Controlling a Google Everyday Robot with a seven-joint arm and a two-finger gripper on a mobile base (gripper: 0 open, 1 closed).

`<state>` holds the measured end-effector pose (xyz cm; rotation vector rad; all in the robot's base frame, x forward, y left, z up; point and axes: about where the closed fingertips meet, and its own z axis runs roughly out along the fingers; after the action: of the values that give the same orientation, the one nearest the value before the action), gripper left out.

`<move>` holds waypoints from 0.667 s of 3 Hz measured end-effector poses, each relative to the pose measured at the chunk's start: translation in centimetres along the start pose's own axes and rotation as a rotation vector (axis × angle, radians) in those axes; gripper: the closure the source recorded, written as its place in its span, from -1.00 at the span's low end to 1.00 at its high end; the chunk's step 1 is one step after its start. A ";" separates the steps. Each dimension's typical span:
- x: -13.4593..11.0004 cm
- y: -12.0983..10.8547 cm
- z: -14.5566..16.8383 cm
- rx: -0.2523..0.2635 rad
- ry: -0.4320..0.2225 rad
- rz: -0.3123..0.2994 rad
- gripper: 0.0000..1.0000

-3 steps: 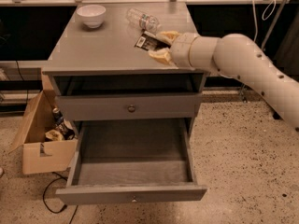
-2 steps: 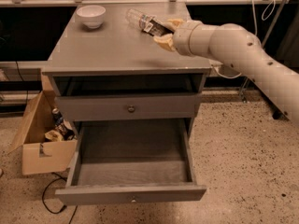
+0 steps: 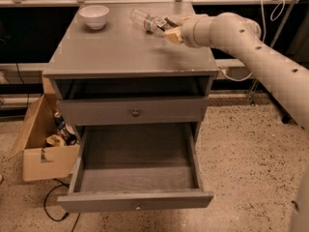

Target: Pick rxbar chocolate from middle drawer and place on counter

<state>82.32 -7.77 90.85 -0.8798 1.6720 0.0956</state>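
Grey counter, rear-right: holding gripper over it, jaws pinching rxbar chocolate, just beside clear bottle. Showing middle drawer pulled out below.

A robot test lab, seemingly: speckled terrazzo floor; a cardboard box of clutter beside the plain grey cabinet; the gripper (on a thick white arm) over the worktop's far right part.
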 end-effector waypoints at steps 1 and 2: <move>2.4 -0.6 2.2 -0.036 0.081 0.096 1.00; 2.8 -0.7 2.4 -0.044 0.097 0.108 0.71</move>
<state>84.61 -8.44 87.90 -0.8377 1.8140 0.1669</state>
